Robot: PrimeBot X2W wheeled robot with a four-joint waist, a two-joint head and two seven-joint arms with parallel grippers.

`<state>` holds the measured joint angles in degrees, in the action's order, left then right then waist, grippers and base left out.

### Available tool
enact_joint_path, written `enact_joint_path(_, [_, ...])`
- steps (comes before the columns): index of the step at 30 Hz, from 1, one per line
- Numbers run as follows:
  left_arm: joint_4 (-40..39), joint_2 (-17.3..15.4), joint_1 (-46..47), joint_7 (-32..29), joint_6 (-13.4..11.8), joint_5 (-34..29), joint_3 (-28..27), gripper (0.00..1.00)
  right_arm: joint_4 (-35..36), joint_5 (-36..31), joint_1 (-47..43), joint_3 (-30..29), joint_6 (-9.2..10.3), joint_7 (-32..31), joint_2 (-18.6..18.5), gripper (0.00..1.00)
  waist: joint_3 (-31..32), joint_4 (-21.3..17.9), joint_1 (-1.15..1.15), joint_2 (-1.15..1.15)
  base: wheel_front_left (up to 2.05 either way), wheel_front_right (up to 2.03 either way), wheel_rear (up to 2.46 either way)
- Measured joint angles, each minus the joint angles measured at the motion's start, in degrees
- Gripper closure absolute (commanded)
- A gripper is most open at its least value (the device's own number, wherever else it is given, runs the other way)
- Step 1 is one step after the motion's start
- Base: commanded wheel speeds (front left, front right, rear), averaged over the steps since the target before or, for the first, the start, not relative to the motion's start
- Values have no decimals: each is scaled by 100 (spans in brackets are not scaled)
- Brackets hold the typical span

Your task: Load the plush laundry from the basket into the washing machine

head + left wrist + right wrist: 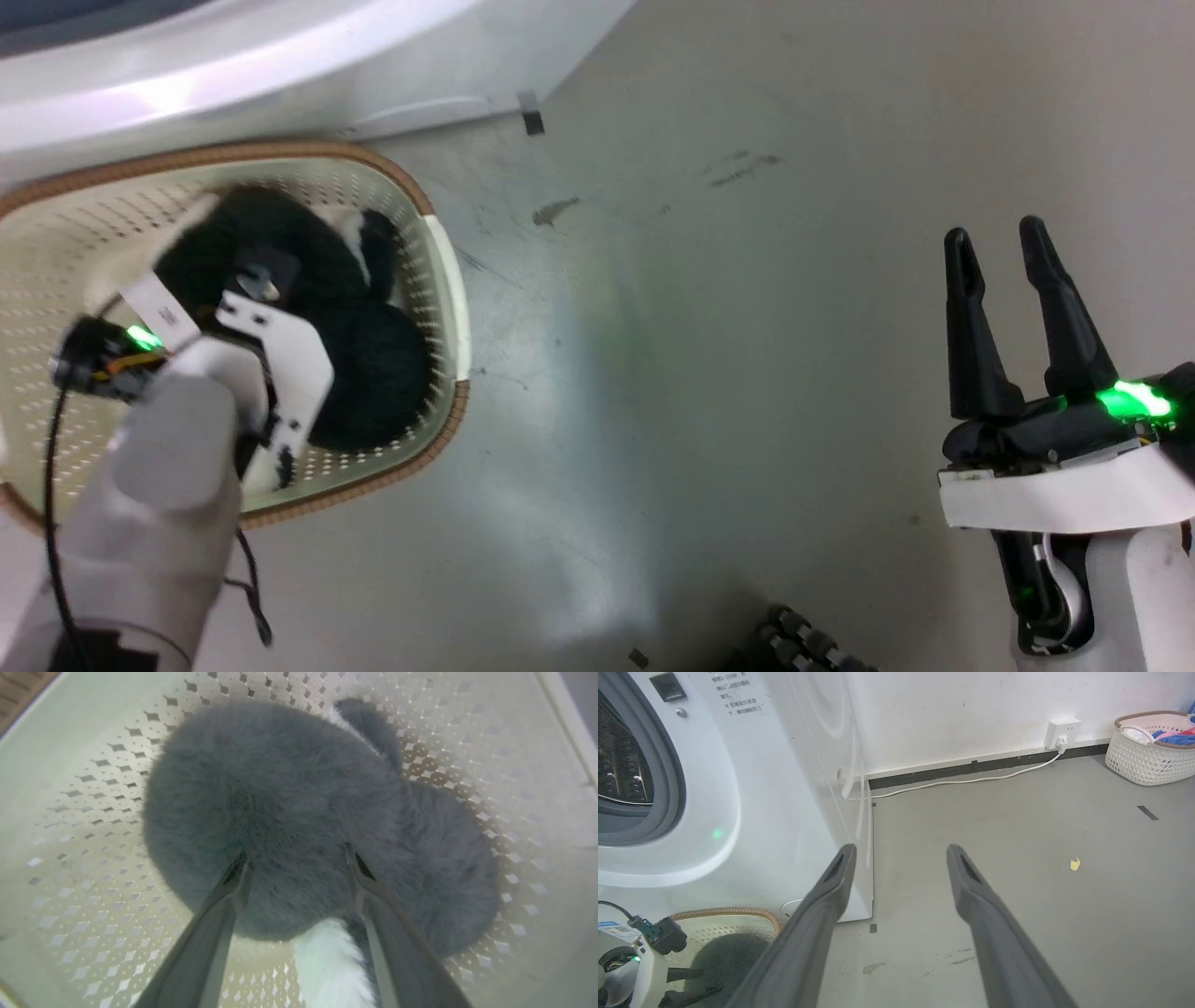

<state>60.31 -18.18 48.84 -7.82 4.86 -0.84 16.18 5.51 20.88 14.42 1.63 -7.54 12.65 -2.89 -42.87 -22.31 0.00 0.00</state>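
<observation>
Basket [280, 147]: at 9 o'clock in the head view, on the floor [700, 373] and close to the washer [280, 84], probably to keep the carry short.
Left gripper [295, 868]: reaches down into the basket. Its fingers are spread, with the tips still above the black fur. Nothing is squeezed yet; it looks set to pinch a thick fold.
Plush [280, 788]: lies in the basket, nearer its 3 o'clock wall in the head view.
Drum [616, 765]: at 9 o'clock in the right wrist view, visible inside the grey seal [675, 779].
Right gripper [994, 231]: at 4 o'clock in the head view, released and empty, well apart from the basket and apparently parked clear.
</observation>
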Motion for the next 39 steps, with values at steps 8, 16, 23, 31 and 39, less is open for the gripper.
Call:
enact_joint_path(8, [503,-176,641,-178,-41,43,163,0,20,152,55,49,0,92,1,0,-436,-224,0,0,0,0,0])
enact_joint_path(16, [971,-258,1113,-233,36,104,337,0,52,345,169,-21,0,179,0,0,-849,-372,-1,0,0,0,0])
enact_joint_path(23, [1074,-249,1187,-308,34,301,321,0,52,350,196,21,0,189,0,0,-919,-368,-1,0,0,0,0])
enact_joint_path(31, [1144,-218,1075,-86,45,411,343,100,41,210,225,-55,0,209,0,0,-739,-301,-1,0,0,0,0])
enact_joint_path(39, [1206,27,774,398,60,615,331,100,35,-67,188,-180,0,209,0,0,-344,-91,0,0,0,0,0])
